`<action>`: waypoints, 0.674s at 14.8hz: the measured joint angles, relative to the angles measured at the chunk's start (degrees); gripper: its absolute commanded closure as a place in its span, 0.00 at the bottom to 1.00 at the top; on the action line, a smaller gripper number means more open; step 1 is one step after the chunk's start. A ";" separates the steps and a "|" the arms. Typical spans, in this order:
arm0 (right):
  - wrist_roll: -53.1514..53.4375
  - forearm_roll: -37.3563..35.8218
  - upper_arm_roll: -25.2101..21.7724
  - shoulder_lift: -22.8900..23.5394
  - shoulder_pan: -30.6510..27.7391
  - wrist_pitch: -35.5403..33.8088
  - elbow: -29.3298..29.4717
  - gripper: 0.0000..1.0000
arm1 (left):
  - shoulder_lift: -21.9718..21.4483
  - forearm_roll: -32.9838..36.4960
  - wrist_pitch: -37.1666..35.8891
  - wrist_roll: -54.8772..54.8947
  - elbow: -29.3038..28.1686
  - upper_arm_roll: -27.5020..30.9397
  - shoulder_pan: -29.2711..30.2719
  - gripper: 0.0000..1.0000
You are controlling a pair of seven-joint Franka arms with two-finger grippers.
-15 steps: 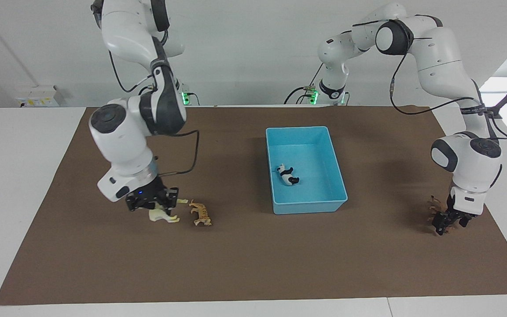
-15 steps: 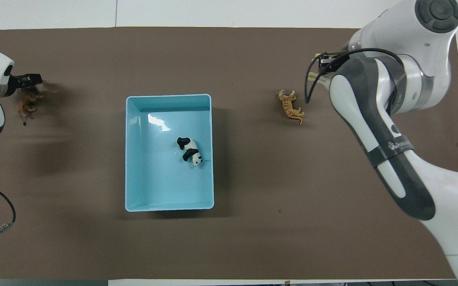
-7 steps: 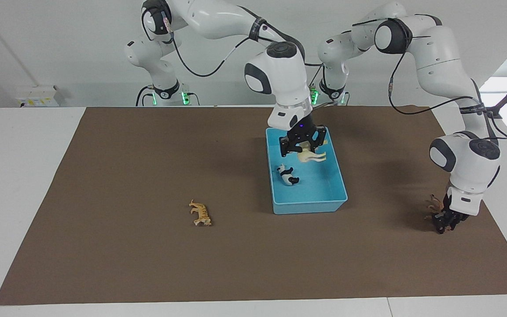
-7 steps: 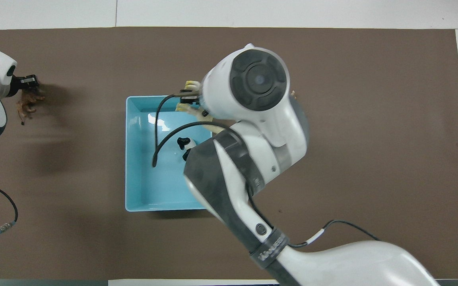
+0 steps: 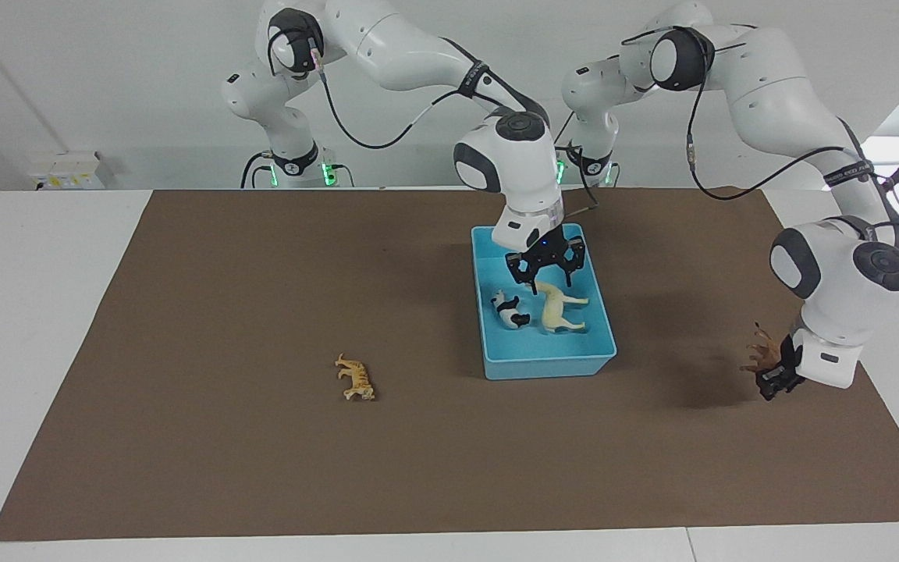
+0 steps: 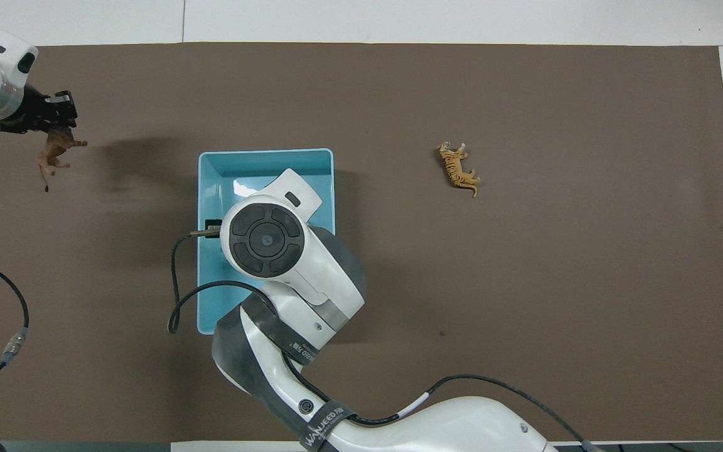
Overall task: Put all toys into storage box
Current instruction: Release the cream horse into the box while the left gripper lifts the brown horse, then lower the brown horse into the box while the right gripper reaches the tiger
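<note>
Toys first: you have a cream-white horse (image 5: 561,307) lying on its side on the floor of the light blue storage box (image 5: 599,315), just beside a black-and-white panda (image 5: 509,308) that also lies on its side there. The box is a plain-walled open bin standing near the middle of the brown mat (image 5: 262,468).

Your right tool (image 5: 543,268) hangs over the inside of the box, just above the horse, its fingers spread wide and holding nothing. In the overhead view the right arm's wrist covers much of the box.

An orange striped tiger (image 5: 356,378) lies on its side on the mat toward the right arm's end of the bench (image 5: 28,312), well apart from the box, with bare mat all around it.

Your left tool (image 5: 774,378) is up over the mat at the left arm's end, close to the mat's edge, fingers closed on a brown dark-maned lion (image 6: 56,153) that hangs clear above its own shadow. Bare mat lies between it and the box.
</note>
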 measured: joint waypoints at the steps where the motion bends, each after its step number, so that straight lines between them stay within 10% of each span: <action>1: 0.68 -0.01 -0.68 -0.46 -0.30 -2.96 1.38 0.00 | -2.21 -1.96 -3.09 -2.65 -0.07 -0.06 -1.49 0.77; 6: -8.53 -1.09 -3.72 -2.13 -9.13 -8.98 4.00 0.00 | -8.44 -6.37 -11.08 -17.39 -1.99 -0.36 -10.38 0.72; 10: -29.02 -1.43 -3.85 -1.47 -19.84 -8.81 0.56 0.00 | -10.47 -6.76 -1.74 -31.19 -11.94 -0.59 -21.61 0.66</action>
